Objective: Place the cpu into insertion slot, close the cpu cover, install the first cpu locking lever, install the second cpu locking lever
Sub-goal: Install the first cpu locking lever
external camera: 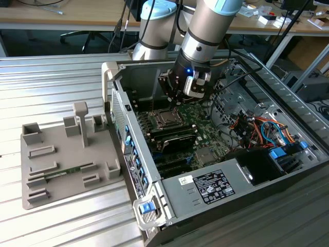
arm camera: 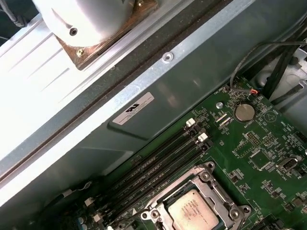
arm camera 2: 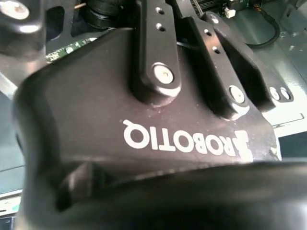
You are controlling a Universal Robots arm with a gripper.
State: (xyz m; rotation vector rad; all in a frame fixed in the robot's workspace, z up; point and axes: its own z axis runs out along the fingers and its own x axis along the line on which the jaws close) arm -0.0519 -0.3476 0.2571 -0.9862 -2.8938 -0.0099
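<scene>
Grey table [external camera: 56, 72], open computer case [external camera: 114, 77], end effector [external camera: 175, 100] near cpu [arm camera: 192, 214] in insertion slot [arm camera: 165, 205], grip state not clear.

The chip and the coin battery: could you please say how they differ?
The chip is square and dull; the coin battery is round and shiny. The chip looks larger than the battery. A metal frame rings the chip, none the battery. Both lie flat on the green board.

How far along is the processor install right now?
Done: the cpu sits in the insertion slot, and the cpu cover looks lowered around it. In hand: the gripper hangs over that slot, inside the computer case. Left: I cannot tell whether the cover is locked down.
</scene>
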